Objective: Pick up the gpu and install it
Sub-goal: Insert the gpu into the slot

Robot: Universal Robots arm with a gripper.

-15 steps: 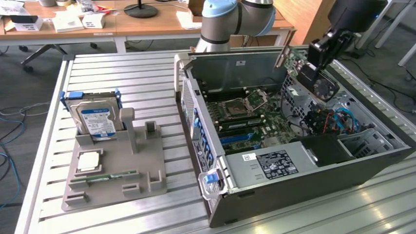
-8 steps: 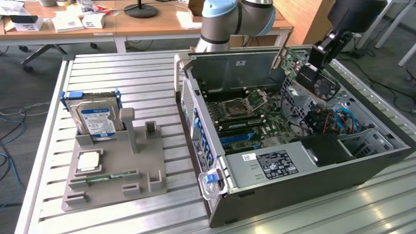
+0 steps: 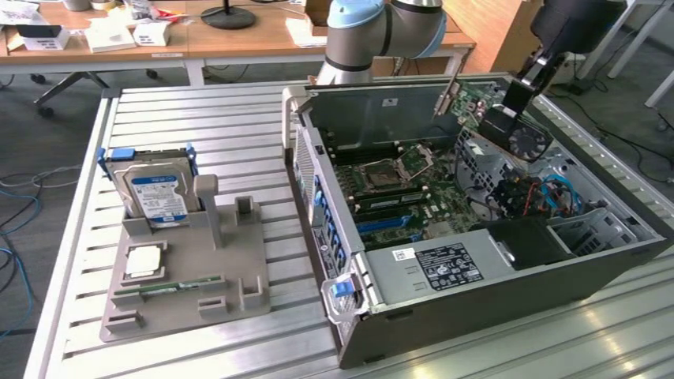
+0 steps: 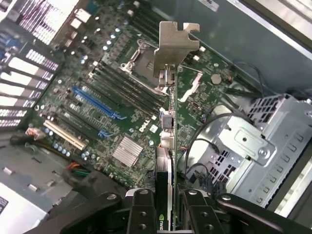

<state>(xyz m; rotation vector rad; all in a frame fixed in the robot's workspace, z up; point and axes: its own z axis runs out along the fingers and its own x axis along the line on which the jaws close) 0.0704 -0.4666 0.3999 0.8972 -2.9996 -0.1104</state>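
Note:
The gpu [image 3: 495,118], a green board with a black fan and a silver bracket [image 3: 450,95], hangs tilted above the far right part of the open computer case [image 3: 506,280]. My gripper [image 3: 523,93] is shut on its upper edge. In the wrist view the gpu [image 4: 165,161] is seen edge-on between my gripper [image 4: 165,217] fingers, its bracket [image 4: 174,46] pointing away over the motherboard [image 4: 122,97]. The card is held clear of the board, apart from the blue slot [image 4: 95,102].
A grey holder [image 3: 185,276] at the exterior view's left carries a blue-labelled hard drive [image 3: 158,193], a processor [image 3: 142,260] and a green memory stick [image 3: 169,288]. Inside the case sit a power supply [image 3: 443,264], cables [image 3: 537,193] and a metal drive cage [image 4: 258,141].

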